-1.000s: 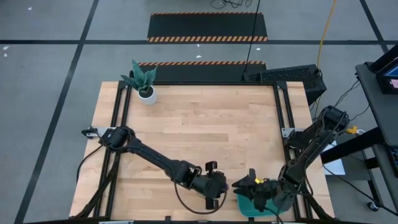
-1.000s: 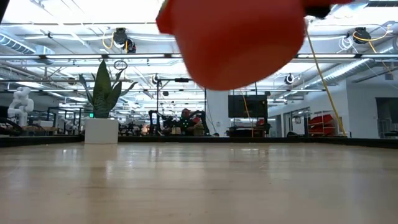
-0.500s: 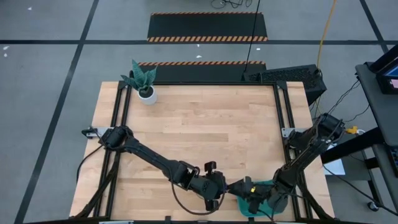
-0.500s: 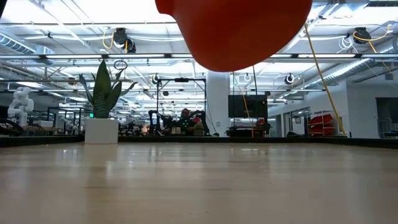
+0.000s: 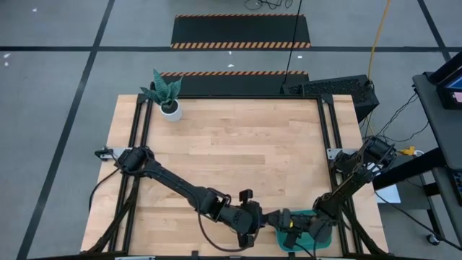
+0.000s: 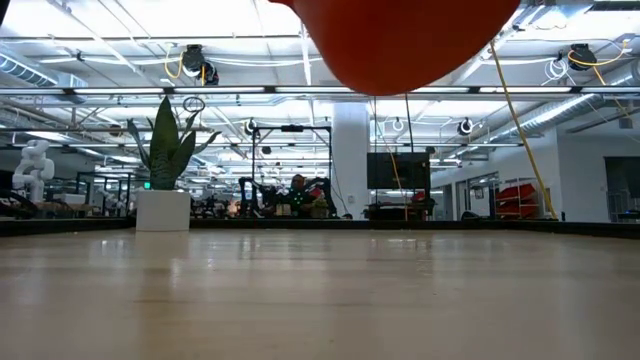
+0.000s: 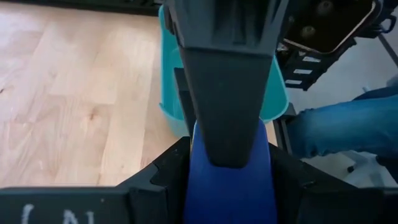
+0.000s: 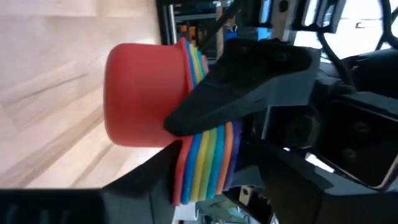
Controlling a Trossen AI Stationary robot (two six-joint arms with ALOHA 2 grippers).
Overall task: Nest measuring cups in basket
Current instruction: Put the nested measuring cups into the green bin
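Counted: one nested stack of measuring cups (image 8: pixel 186 124), red outermost, with several coloured rims showing, exact number impossible to tell. One teal basket (image 7: pixel 273 106) at the near right of the worktop (image 5: pixel 238 152). One potted plant (image 5: pixel 166 94) at the far left. Two arms, two tools.

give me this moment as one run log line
left gripper: shut on nested measuring cups, red outermost | right gripper: around stack, fingers closing | basket: teal, at near right table edge | stack: above table, not in basket
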